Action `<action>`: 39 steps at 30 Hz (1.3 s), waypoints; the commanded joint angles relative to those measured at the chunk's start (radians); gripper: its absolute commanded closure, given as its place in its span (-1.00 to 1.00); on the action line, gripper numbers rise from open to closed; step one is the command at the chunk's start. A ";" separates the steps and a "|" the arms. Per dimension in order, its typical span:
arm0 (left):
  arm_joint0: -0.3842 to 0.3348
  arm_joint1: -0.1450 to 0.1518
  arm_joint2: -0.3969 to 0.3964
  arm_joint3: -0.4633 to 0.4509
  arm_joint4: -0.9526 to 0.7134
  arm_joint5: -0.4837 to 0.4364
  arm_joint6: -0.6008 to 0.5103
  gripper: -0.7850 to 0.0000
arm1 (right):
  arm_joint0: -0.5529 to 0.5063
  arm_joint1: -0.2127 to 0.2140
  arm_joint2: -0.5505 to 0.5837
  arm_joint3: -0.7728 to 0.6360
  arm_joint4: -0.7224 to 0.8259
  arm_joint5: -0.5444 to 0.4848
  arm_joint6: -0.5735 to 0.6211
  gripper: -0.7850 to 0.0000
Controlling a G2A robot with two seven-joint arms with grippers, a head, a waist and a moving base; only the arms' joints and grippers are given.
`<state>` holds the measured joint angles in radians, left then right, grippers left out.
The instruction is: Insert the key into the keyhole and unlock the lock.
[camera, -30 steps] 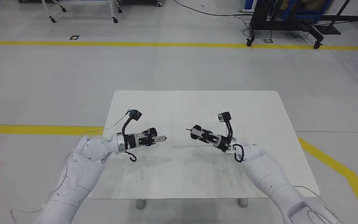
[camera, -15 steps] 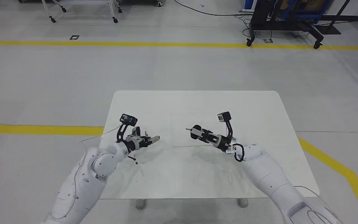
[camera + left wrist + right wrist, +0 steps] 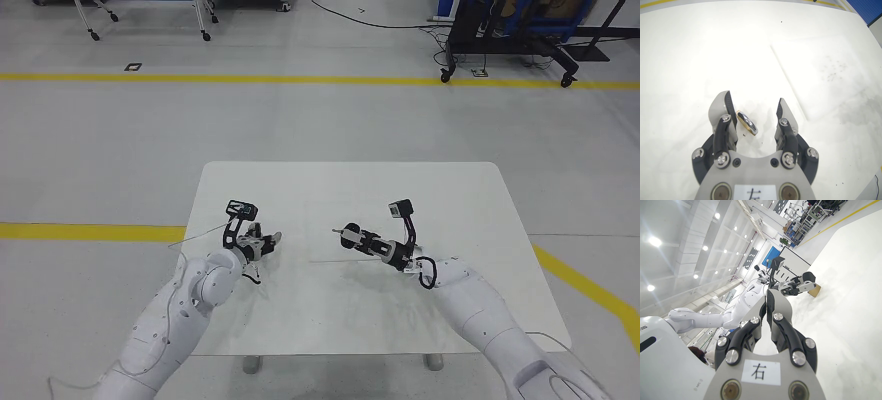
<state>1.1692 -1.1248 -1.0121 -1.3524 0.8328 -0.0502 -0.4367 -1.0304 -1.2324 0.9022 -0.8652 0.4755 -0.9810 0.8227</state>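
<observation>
A small brass padlock (image 3: pixel 746 123) with a silver shackle lies on the white table (image 3: pixel 450 200). My left gripper (image 3: pixel 754 108) is open around it, and the lock rests close to one finger pad (image 3: pixel 730 108). From above, this gripper (image 3: pixel 268 240) is at the table's left-middle. The right wrist view shows the left gripper (image 3: pixel 810 282) low over the brass lock (image 3: pixel 815 291). My right gripper (image 3: pixel 346 236) hovers mid-table, shut, its tips (image 3: pixel 767 294) pressed together. A thin sliver, apparently the key (image 3: pixel 335 232), pokes from its tip toward the left arm.
A thin raised sheet edge (image 3: pixel 789 83) runs across the tabletop just beyond the lock. Faint dark specks (image 3: pixel 832 72) mark the surface farther off. Bare table lies between the two grippers and toward the far edge (image 3: pixel 350 165).
The left arm has lowered its gripper and tipped it down toward the table. The right arm has kept still.
</observation>
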 commanded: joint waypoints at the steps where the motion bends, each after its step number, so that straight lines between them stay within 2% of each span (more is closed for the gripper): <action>1: 0.003 0.000 -0.005 0.000 0.002 -0.003 -0.001 0.15 | 0.000 0.000 0.000 0.000 0.000 0.000 0.000 1.00; 8: 0.029 0.004 -0.030 -0.019 0.015 -0.013 0.000 0.11 | 0.000 0.000 0.000 0.000 0.000 0.000 0.000 1.00; 14: 0.061 0.008 -0.053 -0.042 0.035 -0.018 0.005 0.26 | 0.000 0.000 0.000 0.000 0.000 0.000 0.000 1.00; 18: 0.074 0.010 -0.062 -0.054 0.050 -0.022 0.002 0.41 | 0.000 0.000 0.000 0.000 0.000 0.000 0.000 1.00; 21: 0.077 0.009 -0.064 -0.059 0.058 -0.018 0.000 0.65 | 0.000 0.000 0.000 0.000 0.000 0.000 0.000 1.00; 22: 0.078 0.008 -0.065 -0.059 0.060 -0.019 0.001 0.81 | 0.000 0.000 0.000 0.000 0.000 0.000 0.000 1.00; 25: 0.077 0.006 -0.063 -0.057 0.072 -0.011 0.000 0.99 | 0.000 0.000 0.000 0.000 0.000 0.000 0.000 1.00; 39: 0.063 -0.008 -0.047 -0.036 0.121 0.029 0.008 1.00 | 0.000 0.000 0.000 0.000 0.000 0.000 0.000 1.00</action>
<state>1.2325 -1.1313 -1.0599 -1.3890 0.9550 -0.0216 -0.4319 -1.0304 -1.2324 0.9022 -0.8652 0.4755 -0.9810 0.8227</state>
